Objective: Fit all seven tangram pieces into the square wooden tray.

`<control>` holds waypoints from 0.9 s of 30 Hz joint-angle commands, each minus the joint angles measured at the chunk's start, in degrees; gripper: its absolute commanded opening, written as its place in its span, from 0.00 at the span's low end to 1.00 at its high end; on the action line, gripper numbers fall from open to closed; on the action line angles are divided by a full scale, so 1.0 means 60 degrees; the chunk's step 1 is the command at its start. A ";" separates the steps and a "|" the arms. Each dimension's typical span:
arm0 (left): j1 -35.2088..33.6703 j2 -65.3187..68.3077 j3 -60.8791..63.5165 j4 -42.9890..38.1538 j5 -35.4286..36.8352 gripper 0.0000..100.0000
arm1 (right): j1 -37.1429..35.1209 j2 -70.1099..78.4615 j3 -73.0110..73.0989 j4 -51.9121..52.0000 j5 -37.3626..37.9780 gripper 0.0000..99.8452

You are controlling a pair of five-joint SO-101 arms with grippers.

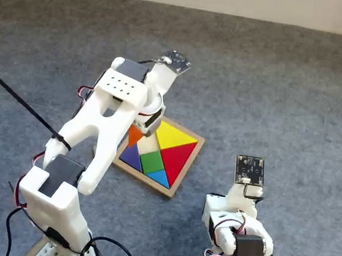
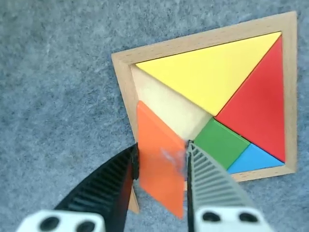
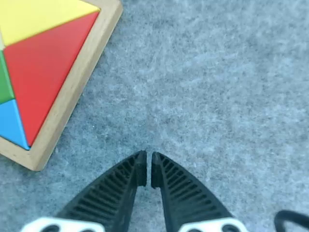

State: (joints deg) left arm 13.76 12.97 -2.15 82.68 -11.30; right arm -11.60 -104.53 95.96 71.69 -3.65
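Fingers of my left gripper clamp the orange piece over the tray, my right gripper closed, empty.

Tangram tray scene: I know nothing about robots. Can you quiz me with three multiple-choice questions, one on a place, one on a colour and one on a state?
1. Where is the right gripper? A. Over the carpet beside the tray. B. Inside the tray. C. On the yellow piece.
2. What colour is the piece in the left gripper? A. Blue. B. Orange. C. Green.
3. What state is the right gripper in? A. Wide open. B. Shut on a piece. C. Shut, holding nothing.
Answers: 1 A, grey carpet lies under it; 2 B, orange shows between its tips; 3 C, its tips nearly meet with nothing between.
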 commanded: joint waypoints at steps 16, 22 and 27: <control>-0.0183 -0.0212 -0.1253 0.1187 -0.0029 0.18 | 0.0110 -0.0168 0.1282 0.0051 -0.0059 0.03; 0.0125 -0.0110 -0.1707 0.1407 -0.0015 0.12 | 0.0110 -0.0168 0.1282 0.0051 -0.0059 0.03; 0.0227 -0.0183 -0.1502 0.1451 0.0190 0.11 | 0.0110 -0.0168 0.1282 0.0051 -0.0059 0.03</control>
State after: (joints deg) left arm 13.85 12.97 -9.27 90.68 -11.30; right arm -11.60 -104.53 95.96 71.69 -3.65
